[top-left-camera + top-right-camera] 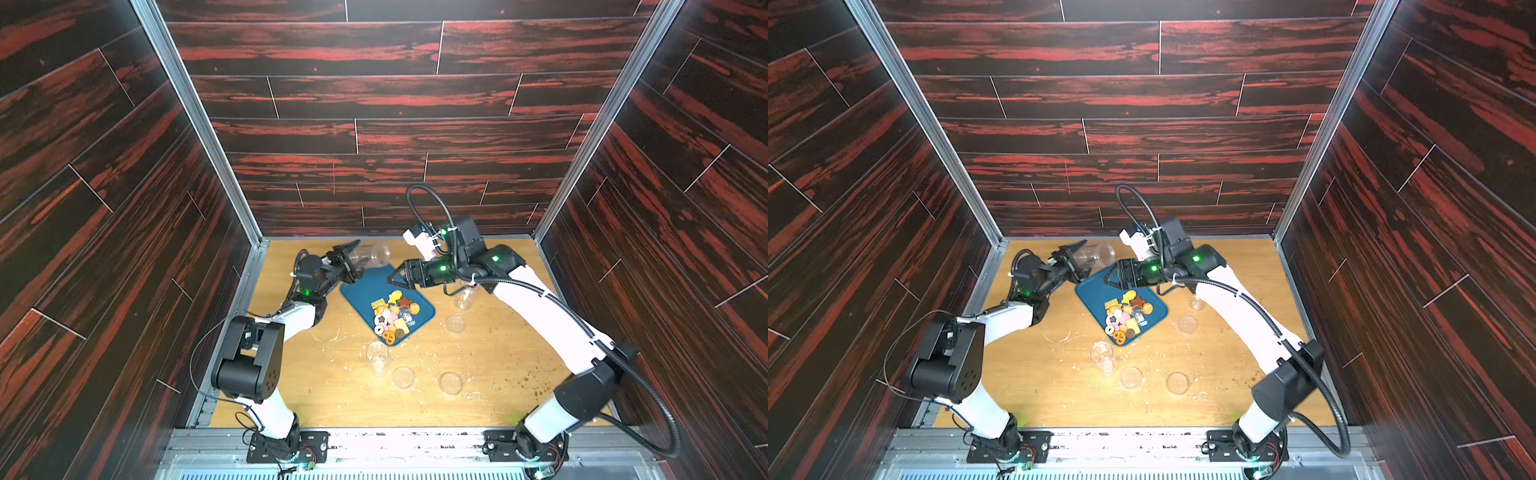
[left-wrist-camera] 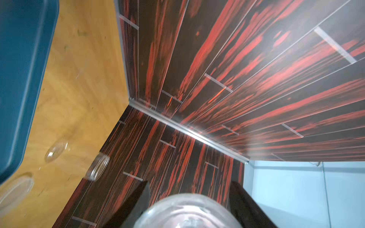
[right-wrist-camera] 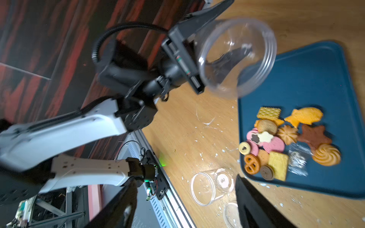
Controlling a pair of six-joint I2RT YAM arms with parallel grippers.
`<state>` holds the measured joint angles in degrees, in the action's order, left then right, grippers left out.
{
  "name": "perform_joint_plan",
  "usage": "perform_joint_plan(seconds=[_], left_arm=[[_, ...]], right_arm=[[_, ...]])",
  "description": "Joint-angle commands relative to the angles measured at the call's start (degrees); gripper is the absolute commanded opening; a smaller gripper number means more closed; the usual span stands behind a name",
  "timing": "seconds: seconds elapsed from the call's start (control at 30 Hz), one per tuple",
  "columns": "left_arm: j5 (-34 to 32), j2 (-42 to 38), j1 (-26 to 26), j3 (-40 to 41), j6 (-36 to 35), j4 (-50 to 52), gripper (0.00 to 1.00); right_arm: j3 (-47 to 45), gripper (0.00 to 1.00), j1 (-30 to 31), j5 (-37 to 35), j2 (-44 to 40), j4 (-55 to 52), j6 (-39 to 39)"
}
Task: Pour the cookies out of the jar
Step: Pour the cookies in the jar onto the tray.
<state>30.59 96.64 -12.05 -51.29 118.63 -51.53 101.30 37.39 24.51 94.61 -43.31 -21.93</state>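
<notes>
Top views: one jar [image 1: 372,254] gripped, two others, three lids [image 1: 403,377], cookies [image 1: 392,318] on tray [image 1: 365,286].

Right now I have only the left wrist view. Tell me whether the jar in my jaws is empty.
Observer: Empty. The right wrist view looks straight into the jar, and nothing is inside.
Operator: Say where the cookies are.
Observer: The cookies lie heaped on the blue tray, with a small clear packet among them.
Operator: Report the right jaws.
Observer: The right jaws stand open with nothing between them, near the tray's far edge in both top views.
</notes>
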Motion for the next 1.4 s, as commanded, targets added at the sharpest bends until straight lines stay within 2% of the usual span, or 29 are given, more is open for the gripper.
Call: perform_joint_plan(seconds=[0.0,0.13,0.4,0.8,0.97,1.17,1.37], left_arm=[[-0.2,-2.6,-1.3,1.0,7.1,-0.6,0.61],[-0.5,-3.5,-2.4,1.8,7.0,-0.9,0.61],[-0.9,-6.1,-3.7,2.9,6.6,0.1,0.61],[-1.3,-7.3,-6.2,1.8,4.5,3.8,0.61],[-1.5,-7.4,-6.6,1.2,4.4,4.1,0.61],[-1.4,-7.8,-6.8,1.1,4.4,4.5,0.61],[-1.6,-8.9,-7.1,1.6,4.2,4.8,0.61]], right_arm=[[3.2,0.9,0.0,-2.5,2.6,-2.7,0.1],[6.5,0.9,0.0,-6.8,5.3,-5.8,-0.2],[9.1,0.9,-0.3,-8.5,7.7,-7.2,-0.8],[10.4,0.89,-0.6,-5.5,9.0,-5.6,-0.9],[11.0,0.84,-0.6,-2.7,9.4,-5.3,-0.9],[10.6,0.8,-0.6,-2.6,9.0,-4.7,-1.3],[10.1,0.82,-0.6,-3.1,8.8,-4.1,-1.6]])
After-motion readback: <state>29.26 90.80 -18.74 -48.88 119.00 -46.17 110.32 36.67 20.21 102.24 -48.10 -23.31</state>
